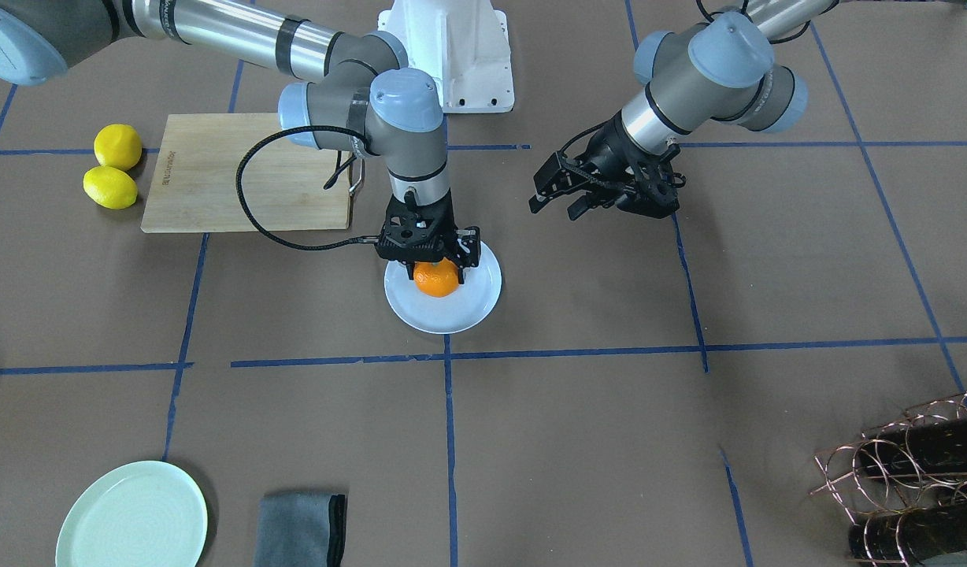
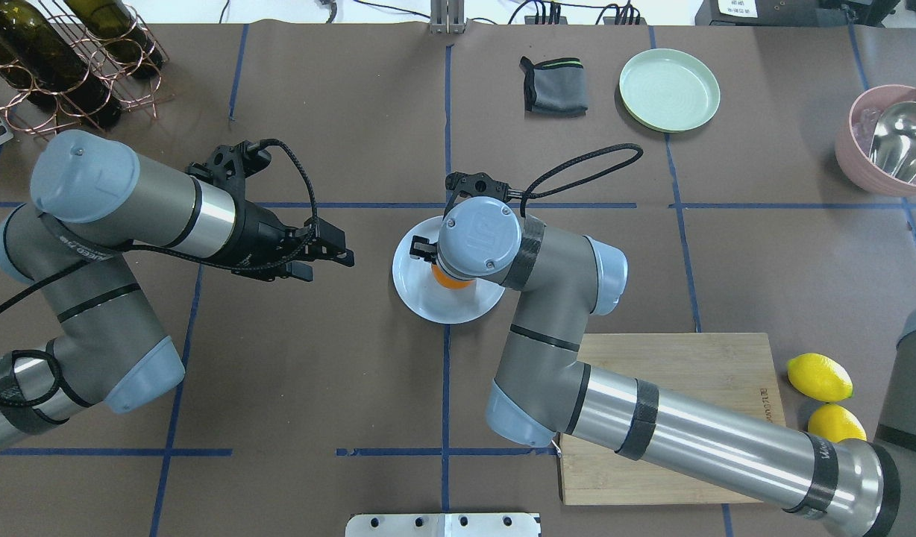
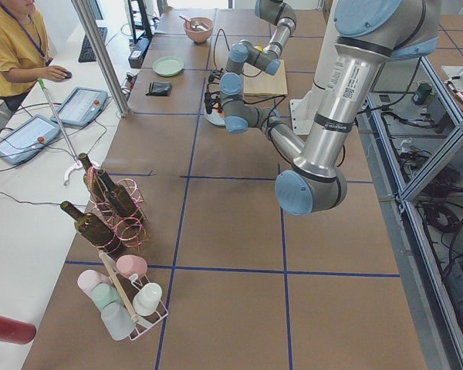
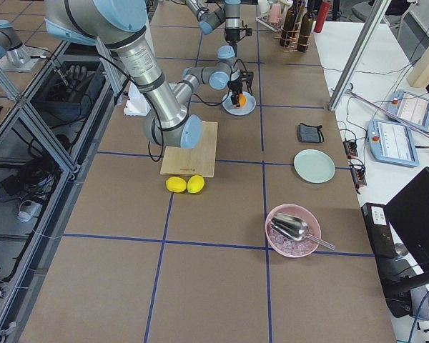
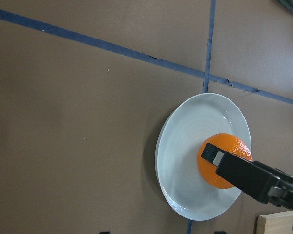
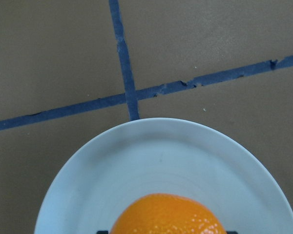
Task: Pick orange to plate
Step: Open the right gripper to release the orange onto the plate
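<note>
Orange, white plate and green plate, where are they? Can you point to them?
orange [image 1: 437,281]: front-facing view, on the middle of its peel.
white plate [image 1: 444,317]: front-facing view, on the bare part in front of the orange.
pale green plate [image 1: 133,516]: front-facing view, on its bare middle.

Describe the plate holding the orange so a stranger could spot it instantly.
Start at the wooden cutting board on the brown table; toward the table's middle, where blue tape lines cross, the right gripper reaches down. Under it lies the plate, holding an orange. It is glossy white, unlike the pale green plate lying bare beside a grey cloth.
</note>
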`<state>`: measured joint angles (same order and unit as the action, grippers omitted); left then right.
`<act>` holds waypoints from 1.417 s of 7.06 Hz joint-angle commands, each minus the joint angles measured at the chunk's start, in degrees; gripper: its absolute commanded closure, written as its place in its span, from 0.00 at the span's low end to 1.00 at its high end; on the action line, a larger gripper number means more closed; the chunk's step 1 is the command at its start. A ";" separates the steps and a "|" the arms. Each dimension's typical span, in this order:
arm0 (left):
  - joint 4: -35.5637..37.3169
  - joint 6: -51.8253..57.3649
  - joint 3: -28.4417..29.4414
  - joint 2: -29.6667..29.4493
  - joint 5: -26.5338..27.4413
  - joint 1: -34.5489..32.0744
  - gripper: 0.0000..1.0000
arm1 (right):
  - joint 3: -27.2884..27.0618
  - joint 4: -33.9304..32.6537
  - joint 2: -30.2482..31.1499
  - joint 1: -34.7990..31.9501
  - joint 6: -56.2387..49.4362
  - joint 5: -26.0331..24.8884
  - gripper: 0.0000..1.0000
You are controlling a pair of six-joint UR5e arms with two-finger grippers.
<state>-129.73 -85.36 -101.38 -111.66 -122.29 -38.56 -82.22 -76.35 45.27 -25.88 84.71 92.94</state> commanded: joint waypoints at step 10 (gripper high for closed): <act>0.00 2.54 -4.70 6.88 -2.40 -2.64 0.22 | -23.08 -0.64 15.56 -8.08 -1.39 13.16 0.00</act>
<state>-129.77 -84.54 -105.21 -106.83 -123.06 -39.45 -96.81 -76.92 53.35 -29.65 83.55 99.63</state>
